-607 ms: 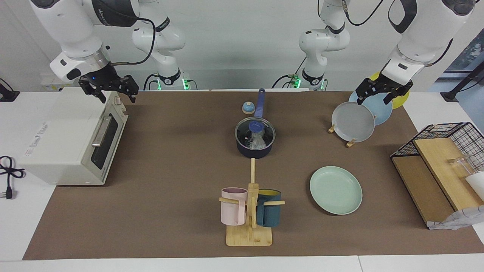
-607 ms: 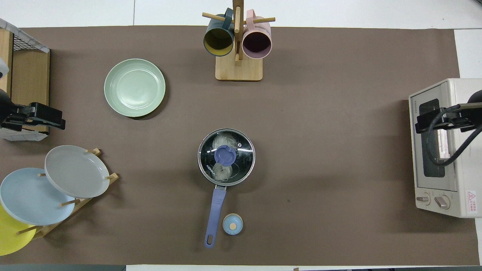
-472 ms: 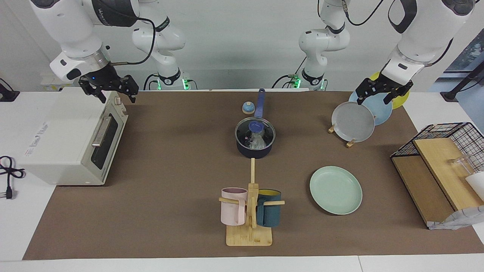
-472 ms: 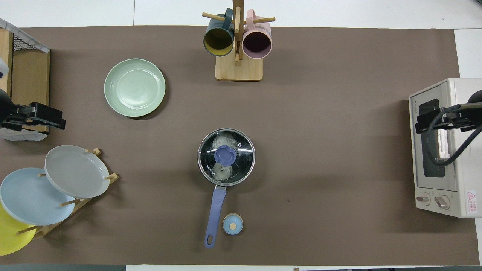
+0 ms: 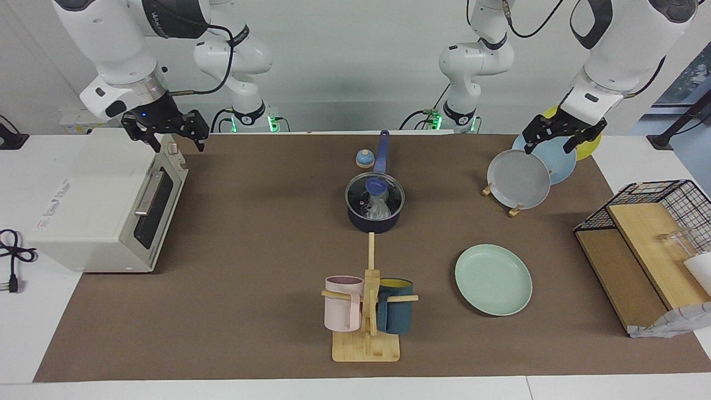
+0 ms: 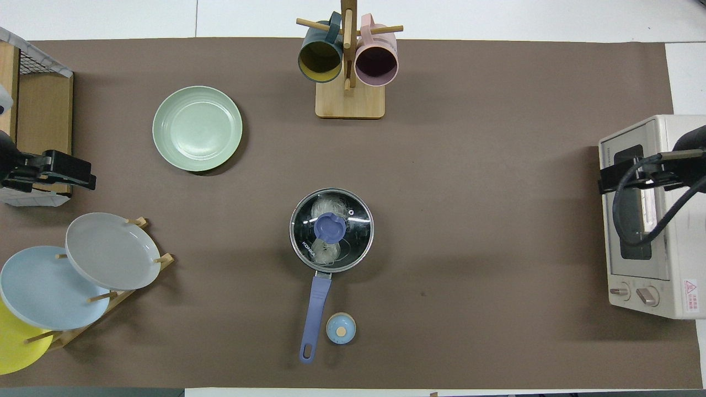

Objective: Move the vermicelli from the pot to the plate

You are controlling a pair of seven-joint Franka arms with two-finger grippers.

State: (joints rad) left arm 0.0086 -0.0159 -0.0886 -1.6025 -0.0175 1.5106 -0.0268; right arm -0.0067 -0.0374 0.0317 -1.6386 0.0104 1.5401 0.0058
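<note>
The dark navy pot (image 5: 373,223) stands mid-table with its blue handle (image 6: 316,302) pointing toward the robots. A glass lid with a blue knob (image 6: 330,227) covers it. The whitish vermicelli (image 6: 325,209) shows through the lid inside the pot, also in the facing view (image 5: 380,209). The mint-green plate (image 5: 493,279) lies empty, farther from the robots, toward the left arm's end (image 6: 197,128). My right gripper (image 5: 173,143) is open and empty over the toaster oven's top edge. My left gripper (image 5: 549,148) is open and empty near the plate rack.
A white toaster oven (image 5: 105,200) stands at the right arm's end. A wooden rack holds grey (image 5: 519,179), light blue and yellow plates. A mug tree (image 5: 366,311) carries a pink and a teal mug. A small blue bell (image 5: 364,159) sits beside the pot handle. A wire basket (image 5: 650,233) stands at the left arm's end.
My right gripper has shifted slightly toward the middle of the table above the toaster oven. The left arm, pot, lid and plate have not moved.
</note>
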